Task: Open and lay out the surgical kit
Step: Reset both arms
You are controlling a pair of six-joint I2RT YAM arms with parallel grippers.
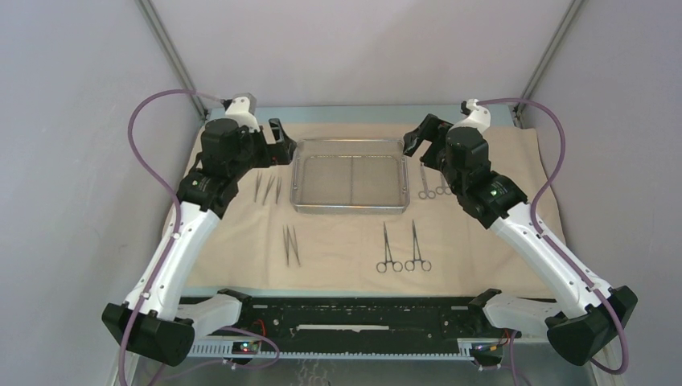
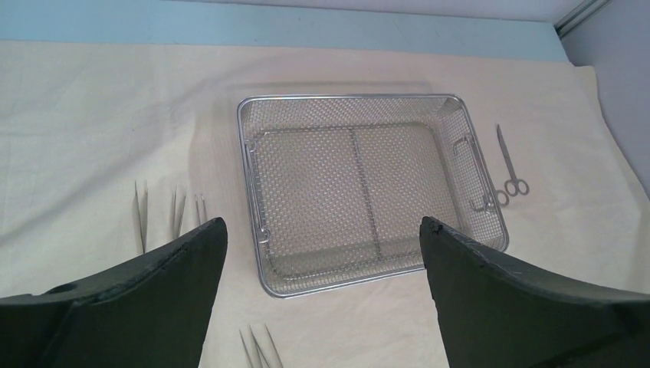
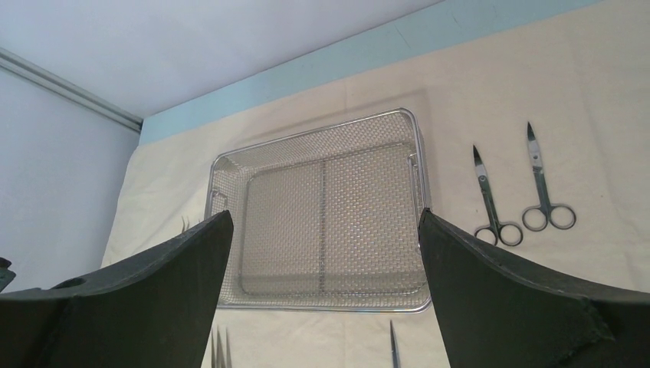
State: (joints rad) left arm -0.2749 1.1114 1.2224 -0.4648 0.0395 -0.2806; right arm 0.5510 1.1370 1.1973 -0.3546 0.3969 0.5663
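The beige cloth (image 1: 346, 241) lies spread flat on the table. The steel mesh tray (image 1: 348, 207) stands empty at its back middle. Tweezers (image 1: 268, 189) lie left of the tray, and more tweezers (image 1: 291, 244) lie in front. Two ring-handled forceps (image 1: 402, 249) lie front right and scissors (image 1: 430, 183) right of the tray. My left gripper (image 1: 279, 142) hovers open and empty at the tray's left end; my right gripper (image 1: 420, 135) hovers open and empty at its right end. The left wrist view shows the tray (image 2: 368, 98) between my open fingers (image 2: 192, 261); so does the right wrist view (image 3: 322, 307).
A blue table strip (image 2: 230, 31) shows beyond the cloth's far edge, then grey walls with metal corner posts (image 1: 169, 48). In the right wrist view two scissors (image 3: 490, 199) lie right of the tray. A black rail (image 1: 346, 310) runs along the near edge between the arm bases.
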